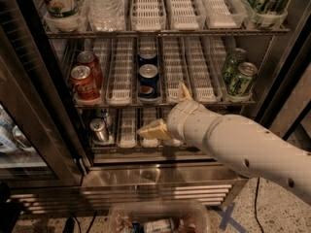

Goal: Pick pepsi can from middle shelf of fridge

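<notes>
Two dark blue pepsi cans stand one behind the other in a centre lane of the middle shelf (193,67): the front pepsi can (148,81) and the rear one (147,57). The shelf is a wire rack with white slotted lanes inside the fridge (146,176). My gripper (168,110) is open and empty. One finger (183,91) points up at the shelf's front edge, just right of the front pepsi can. The other finger (152,129) points left, below that can. The white arm comes in from the lower right.
Two red Coca-Cola cans (83,83) stand at the shelf's left, two green cans (240,75) at its right. Silver cans (99,129) sit on the lower shelf. Drinks stand at both ends of the top shelf. The open glass door (34,106) is left; a plastic tub (156,217) lies on the floor.
</notes>
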Robot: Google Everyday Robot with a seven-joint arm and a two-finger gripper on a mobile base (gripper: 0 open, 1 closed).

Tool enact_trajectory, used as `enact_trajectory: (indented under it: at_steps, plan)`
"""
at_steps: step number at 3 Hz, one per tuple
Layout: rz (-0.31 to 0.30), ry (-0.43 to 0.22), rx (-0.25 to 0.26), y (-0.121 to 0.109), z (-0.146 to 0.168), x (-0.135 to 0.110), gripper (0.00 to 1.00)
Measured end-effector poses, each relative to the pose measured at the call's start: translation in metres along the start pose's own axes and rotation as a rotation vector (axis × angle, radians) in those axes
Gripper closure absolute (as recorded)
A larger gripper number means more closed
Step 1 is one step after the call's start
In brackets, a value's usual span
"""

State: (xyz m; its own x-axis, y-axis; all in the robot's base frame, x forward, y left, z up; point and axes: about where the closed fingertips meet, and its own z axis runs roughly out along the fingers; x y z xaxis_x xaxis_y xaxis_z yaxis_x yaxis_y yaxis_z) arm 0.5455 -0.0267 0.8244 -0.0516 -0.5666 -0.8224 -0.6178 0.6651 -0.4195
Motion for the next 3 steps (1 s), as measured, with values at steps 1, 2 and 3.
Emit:
enact_trajectory:
  at_steps: [1,2,3]
  plan:
    - [0.000,0.000,0.000,0.000,0.000,0.000,0.00]
    - [0.005,-0.017,0.011,0.001,0.002,-0.005,0.00]
    - [0.023,-0.081,0.079,-0.006,0.010,-0.018,0.00]
